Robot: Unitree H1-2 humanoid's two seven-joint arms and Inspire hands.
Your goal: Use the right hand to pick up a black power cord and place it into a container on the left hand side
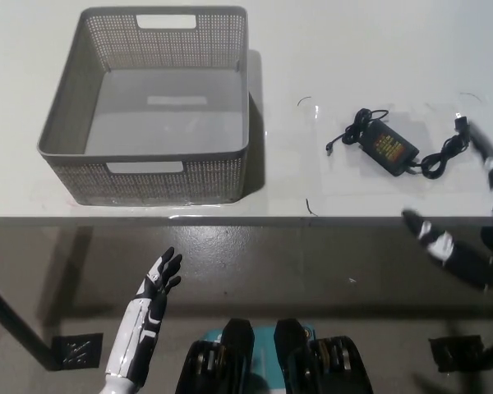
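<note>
White worktop (378,49) fills the upper half of the frame; front edge runs across approx. mid-height, dark floor below it.

Grey perforated container (152,168) sits upper left on the worktop, cut-out handles on near and far walls, nothing inside. Its near wall is close to the worktop's front edge.

Black power cord (388,146) lies right of centre in the upper half, well apart from the container. It's an adapter brick w/ an orange-ish label, angled diagonally. One lead is coiled at the brick's upper-left end, w/ a small plug trailing to the left; the other lead is bunched at its lower right and runs up to a plug near the right edge. Cord lies flat on the worktop, nothing holding it.

Right hand (476,226) is at the far right edge, mid-height, black w/ white patches, motion-blurred. Fingers spread apart, holding nothing; one finger (481,141) reaches up just beside the right-hand plug end of the cord, contact can't be told through the blur. Another finger points left along the worktop's front edge.

Left hand (159,279) rests lower left, below the worktop edge over the floor, white w/ black fingers, fingers apart and empty, pointing up-right.

A few thin dark marks on the worktop near the cord, too small to tell.
</note>
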